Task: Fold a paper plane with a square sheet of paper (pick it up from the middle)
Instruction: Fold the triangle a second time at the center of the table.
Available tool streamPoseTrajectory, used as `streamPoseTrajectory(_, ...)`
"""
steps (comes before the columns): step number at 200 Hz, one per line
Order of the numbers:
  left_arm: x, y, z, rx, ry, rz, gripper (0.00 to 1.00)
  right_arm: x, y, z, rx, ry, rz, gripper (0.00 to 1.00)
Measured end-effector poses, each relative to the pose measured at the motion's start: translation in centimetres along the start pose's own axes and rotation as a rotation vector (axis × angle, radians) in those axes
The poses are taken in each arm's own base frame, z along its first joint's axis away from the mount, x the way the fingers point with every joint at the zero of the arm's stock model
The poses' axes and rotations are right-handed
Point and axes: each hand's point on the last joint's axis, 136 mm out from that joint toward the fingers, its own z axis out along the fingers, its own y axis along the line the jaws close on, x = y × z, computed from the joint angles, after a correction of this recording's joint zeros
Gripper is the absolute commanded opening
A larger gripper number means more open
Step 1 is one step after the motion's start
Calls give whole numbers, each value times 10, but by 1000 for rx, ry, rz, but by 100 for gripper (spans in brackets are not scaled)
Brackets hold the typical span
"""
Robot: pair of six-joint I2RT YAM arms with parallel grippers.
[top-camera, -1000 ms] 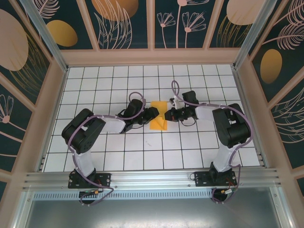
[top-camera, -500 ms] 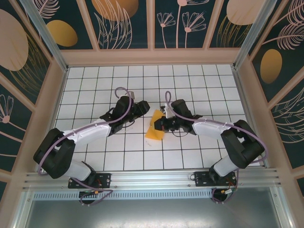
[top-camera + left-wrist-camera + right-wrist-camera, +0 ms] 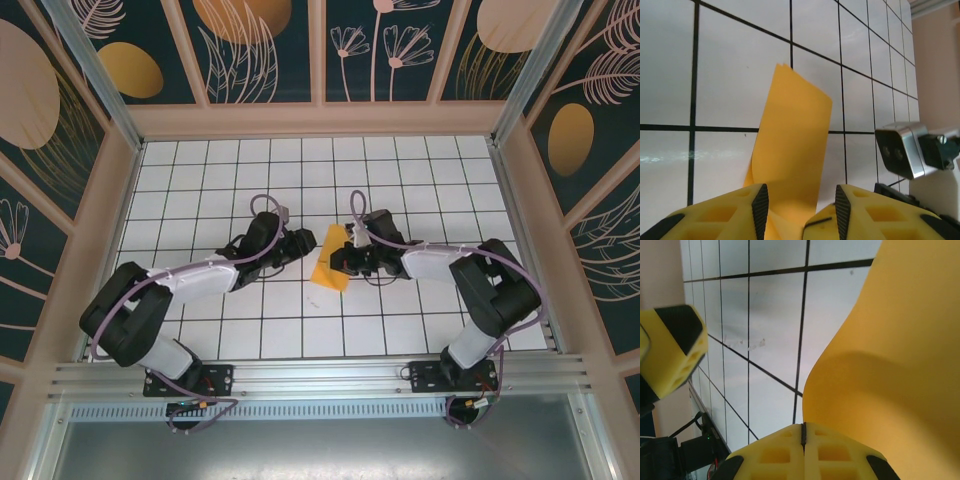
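The square sheet of paper [image 3: 330,260] is orange-yellow and folded into a narrow strip, raised at a tilt over the middle of the white grid table [image 3: 300,320]. My right gripper [image 3: 347,258] is shut, and the paper [image 3: 900,355] spreads up and to the right from behind its fingertips [image 3: 803,432]. My left gripper [image 3: 303,246] faces it from the left. Its jaws stand apart, with the curved strip [image 3: 795,145] lying beyond the black pads [image 3: 760,210] and neither pad pressing on it.
The right arm's wrist camera [image 3: 902,150] sits close to the right of the strip. One yellow finger [image 3: 677,352] of the left gripper shows beside the paper. Wooden walls [image 3: 110,230] fence the grid table on three sides.
The paper has moved slightly up and back with the right gripper. The left arm has pulled in a little and its jaws have narrowed, clear of the strip.
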Motion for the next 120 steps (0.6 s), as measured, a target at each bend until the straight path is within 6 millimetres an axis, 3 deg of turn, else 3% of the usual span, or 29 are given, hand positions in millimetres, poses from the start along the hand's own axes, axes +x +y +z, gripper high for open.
streamPoseTrajectory(28,12,2,10,24,60,-3,31,-4,-9,-4,-6,-7,6,0)
streamPoseTrajectory(56,23,1,16,48,110,2,15,-13,-17,-7,-20,-23,21,0)
streamPoseTrajectory(120,55,10,27,27,188,-29,5,-17,-14,-9,-45,-27,12,0)
